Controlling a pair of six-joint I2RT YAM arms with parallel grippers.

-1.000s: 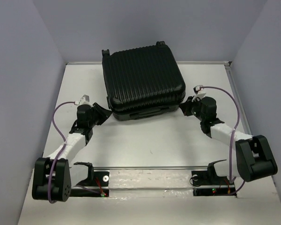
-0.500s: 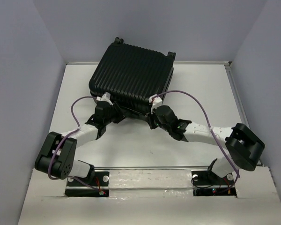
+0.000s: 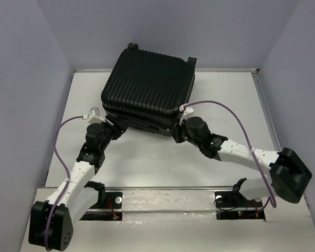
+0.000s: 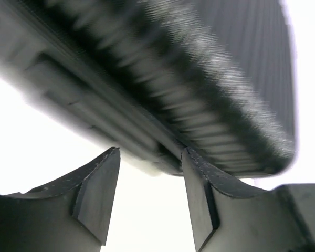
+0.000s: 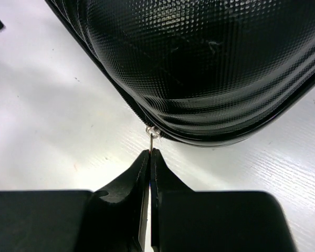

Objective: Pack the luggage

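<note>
**Colleague:** Where does the case lie, and how much room is there round it?

**Operator:** Top view. The large black hard-shell suitcase [image 3: 147, 84] lies closed and flat at the far middle of the white tabletop [image 3: 163, 163]. It is skewed, with its small black caster wheels [image 3: 131, 46] at the foot of the back wall. To its right I have a wide band of tabletop, out to the raised side rim [image 3: 262, 100]. To its left the band is narrower. On the near side a broad strip runs back to my arm bases [image 3: 102, 202]. Pale lilac walls [image 3: 31, 79] close in three sides.

**Colleague:** Surfaces and shapes?

**Operator:** The shell is ribbed in parallel ridges and the corners are rounded. In the right wrist view the shell [image 5: 210, 63] shows a fine diamond grain, with a zip line running round the corner. The tabletop is matt white and faintly streaked.

**Colleague:** And the hands?

**Operator:** My left hand [image 3: 114, 131] has its fingers parted with nothing between them [image 4: 151, 157]. Its tips stand just short of the case's near-left edge [image 4: 199, 79]. My right hand [image 3: 177, 132] has its fingers pressed together [image 5: 149, 153] on the small metal zip pull [image 5: 153, 132] at the near-right corner.

**Colleague:** What differs from the earlier frames?

**Operator:** A second ago the case sat skewed the other way and my right arm stood out by its right side. The case is now turned clockwise, and the right hand is at the near-right corner. Half a second ago my left hand was up against the near-left edge; it has since drawn back toward me.
</note>
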